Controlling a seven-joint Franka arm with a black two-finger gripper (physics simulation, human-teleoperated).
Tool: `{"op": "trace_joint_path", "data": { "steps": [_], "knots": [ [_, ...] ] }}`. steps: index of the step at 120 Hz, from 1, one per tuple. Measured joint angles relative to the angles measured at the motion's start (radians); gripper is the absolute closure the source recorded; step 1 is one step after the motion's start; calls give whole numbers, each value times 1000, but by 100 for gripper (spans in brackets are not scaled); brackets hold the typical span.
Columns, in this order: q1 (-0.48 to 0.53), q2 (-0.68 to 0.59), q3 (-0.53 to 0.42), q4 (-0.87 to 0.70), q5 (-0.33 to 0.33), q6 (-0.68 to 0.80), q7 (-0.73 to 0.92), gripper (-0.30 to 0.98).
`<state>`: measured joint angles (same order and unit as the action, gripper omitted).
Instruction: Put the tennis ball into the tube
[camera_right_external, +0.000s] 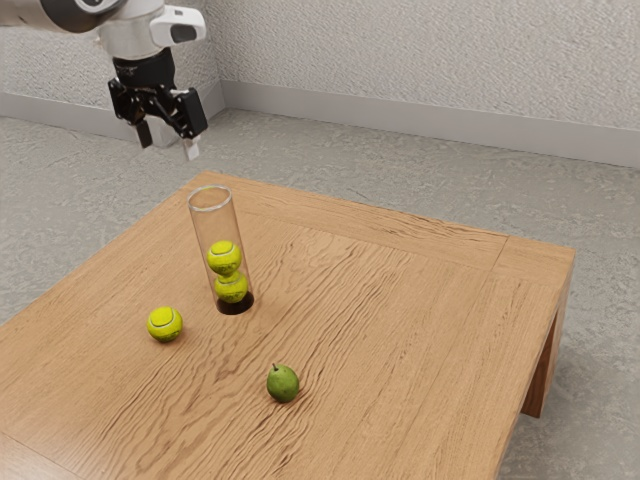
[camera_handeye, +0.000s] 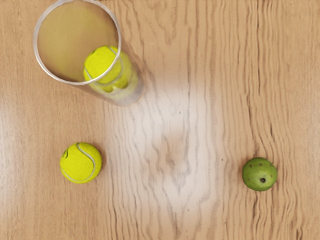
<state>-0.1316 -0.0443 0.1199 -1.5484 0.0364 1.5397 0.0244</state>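
The gripper (camera_right_external: 168, 140) hangs well above the worktop (camera_right_external: 400, 330), its jaws spread with nothing between them. The arm (camera_right_external: 40, 14) reaches in from the exterior view's upper left. The loose tennis ball (camera_right_external: 165, 324) lies on the worktop, outside the tube (camera_right_external: 213, 228) and near its foot, without touching it; the exterior view has it to the left of the tube and closer to the camera. Its skin is bright yellow-green, with a pale curved seam in the wrist view.

The tube is clear and stands upright, with an open round rim (camera_right_external: 212, 210) and a black base (camera_right_external: 236, 304). Inside are two more tennis balls, one above the other: the upper ball (camera_right_external: 224, 257) sits around the middle of the tube, and the lower ball (camera_right_external: 232, 289) is down by the base. Through the clear wall, the two seem to touch, though their meeting point is hard to make out. The upper part of the tube, above them, has room.

A small green fruit (camera_right_external: 283, 384) with a short stem stands on the worktop, apart from both the loose ball and the tube. The loose ball is nearer the tube than the fruit is.
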Motion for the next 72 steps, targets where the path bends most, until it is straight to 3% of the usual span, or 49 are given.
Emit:
{"op": "trace_joint_path", "data": {
  "steps": [28,52,72],
  "knots": [
    [6,-46,-2,-47,5,2,0,0],
    [33,-270,-20,-345,14,72,0,0],
    [69,-310,-29,-524,22,158,0,0]
  ]
}}
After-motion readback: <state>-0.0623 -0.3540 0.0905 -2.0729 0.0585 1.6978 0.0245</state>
